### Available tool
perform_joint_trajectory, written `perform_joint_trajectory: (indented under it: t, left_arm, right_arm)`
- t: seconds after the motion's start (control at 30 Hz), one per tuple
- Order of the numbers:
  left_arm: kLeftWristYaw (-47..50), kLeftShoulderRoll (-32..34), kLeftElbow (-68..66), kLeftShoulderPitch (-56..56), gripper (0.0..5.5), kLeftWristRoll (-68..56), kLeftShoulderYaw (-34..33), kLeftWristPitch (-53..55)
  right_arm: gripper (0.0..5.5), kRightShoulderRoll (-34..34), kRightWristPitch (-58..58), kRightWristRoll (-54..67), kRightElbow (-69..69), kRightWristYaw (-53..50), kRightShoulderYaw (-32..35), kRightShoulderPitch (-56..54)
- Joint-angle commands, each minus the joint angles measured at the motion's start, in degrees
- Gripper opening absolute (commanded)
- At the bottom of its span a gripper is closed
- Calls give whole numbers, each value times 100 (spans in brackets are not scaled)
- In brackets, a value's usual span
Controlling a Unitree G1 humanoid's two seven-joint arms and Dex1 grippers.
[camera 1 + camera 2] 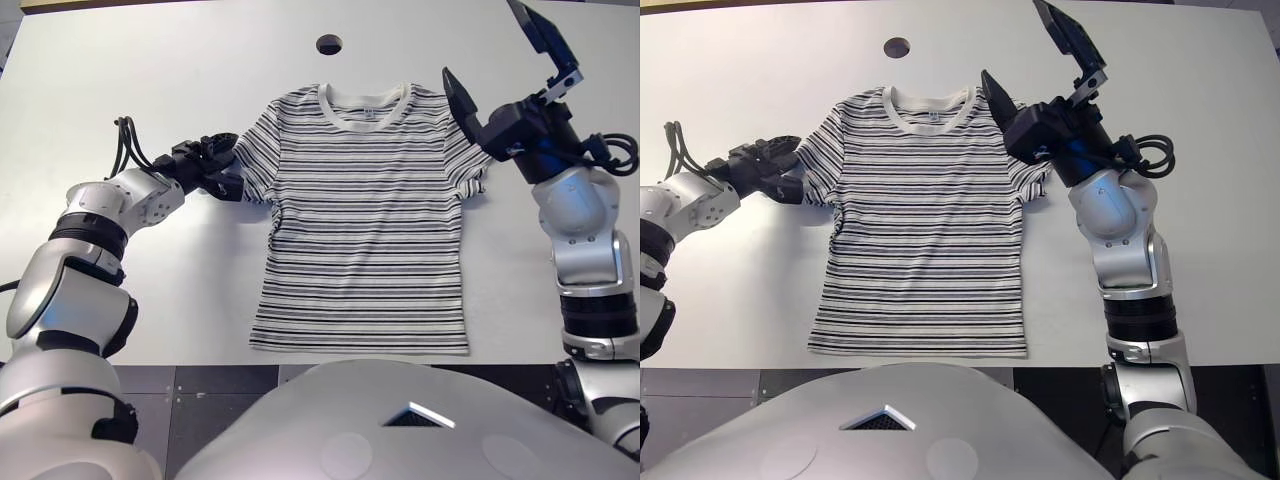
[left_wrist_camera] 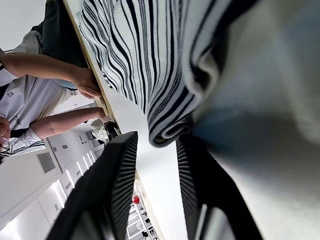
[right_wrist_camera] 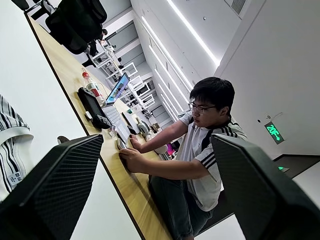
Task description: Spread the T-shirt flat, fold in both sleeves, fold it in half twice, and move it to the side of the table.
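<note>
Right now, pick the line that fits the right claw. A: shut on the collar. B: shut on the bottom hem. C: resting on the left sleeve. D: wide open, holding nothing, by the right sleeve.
D: the right claw gapes wide with nothing in it, beside the right sleeve of the T-shirt.

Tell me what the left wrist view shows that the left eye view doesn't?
Left wrist view adds: the ribbed inner faces of the left gripper's black fingers and the curled sleeve hem of the black-and-white striped T-shirt at their tips. Left eye view adds: the whole shirt flat on the white table, a round dark hole beyond the collar, the open right gripper raised by the other sleeve. Shared: T-shirt and open left gripper at its sleeve.
</note>
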State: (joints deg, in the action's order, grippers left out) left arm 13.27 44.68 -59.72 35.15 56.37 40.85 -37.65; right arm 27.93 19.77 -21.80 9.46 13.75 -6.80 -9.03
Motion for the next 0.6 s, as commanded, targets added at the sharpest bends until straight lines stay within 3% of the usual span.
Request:
perform_joint_trajectory:
  t: [0.03, 0.23, 0.6]
  left_arm:
    - [-364, -196, -99, -348, 83, 127, 273, -63]
    - [-379, -250, -147, -335, 12, 81, 260, -45]
    - [176, -206, 484, -889, 12, -758, -411, -218]
  right_arm:
    - [397, 30, -53, -10, -3, 60, 31, -30]
    - [397, 36, -81, -4, 3, 66, 52, -9]
    - [397, -28, -38, -37, -167, -48, 41, 3]
